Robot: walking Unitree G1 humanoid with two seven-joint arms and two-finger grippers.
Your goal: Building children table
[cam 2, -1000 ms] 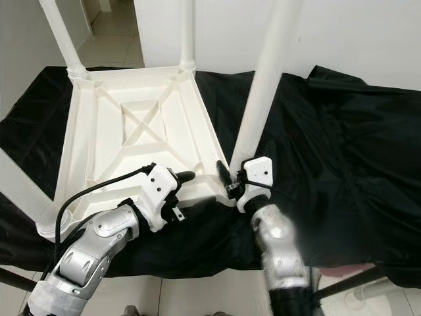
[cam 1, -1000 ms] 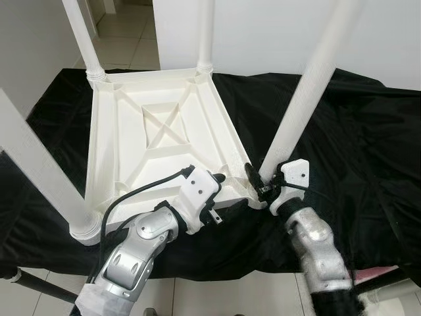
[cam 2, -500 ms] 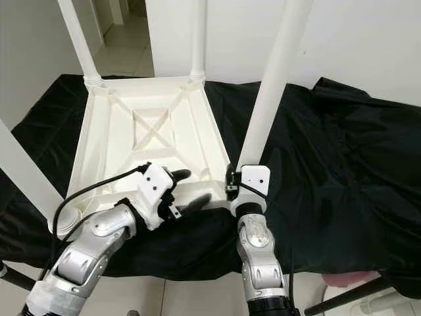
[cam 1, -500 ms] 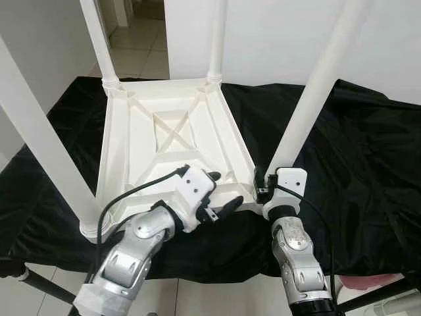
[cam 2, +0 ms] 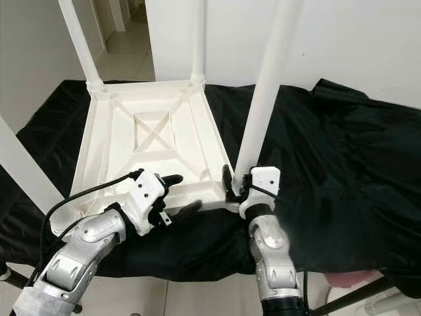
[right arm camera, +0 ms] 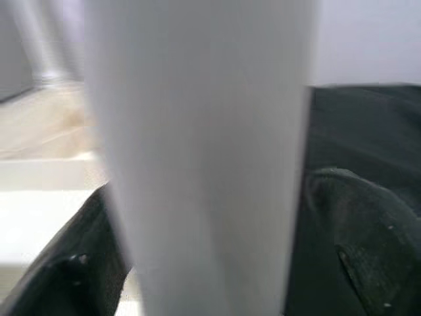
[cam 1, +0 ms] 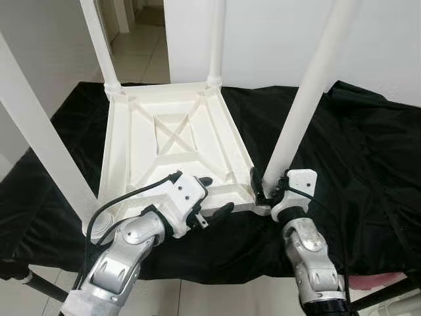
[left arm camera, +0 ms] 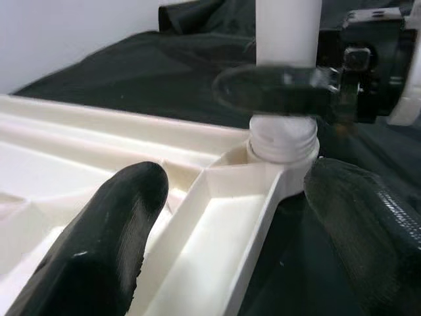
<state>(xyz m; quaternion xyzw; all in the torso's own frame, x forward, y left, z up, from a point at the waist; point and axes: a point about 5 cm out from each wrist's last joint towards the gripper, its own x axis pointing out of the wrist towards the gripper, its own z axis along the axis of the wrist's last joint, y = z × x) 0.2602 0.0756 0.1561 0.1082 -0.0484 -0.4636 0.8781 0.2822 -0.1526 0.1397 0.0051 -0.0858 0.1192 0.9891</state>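
White tabletop [cam 1: 172, 146] lies upside down on black cloth [cam 1: 368, 164], four legs standing. Right gripper [cam 1: 266, 192] is open around the near-right leg [cam 1: 299, 115] at its socket, probably seating it. Left gripper [cam 1: 212, 197], spread, straddles the near rim.

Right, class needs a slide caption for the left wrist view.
Left hand straddles the upturned table's rim beside the screwed-in leg.
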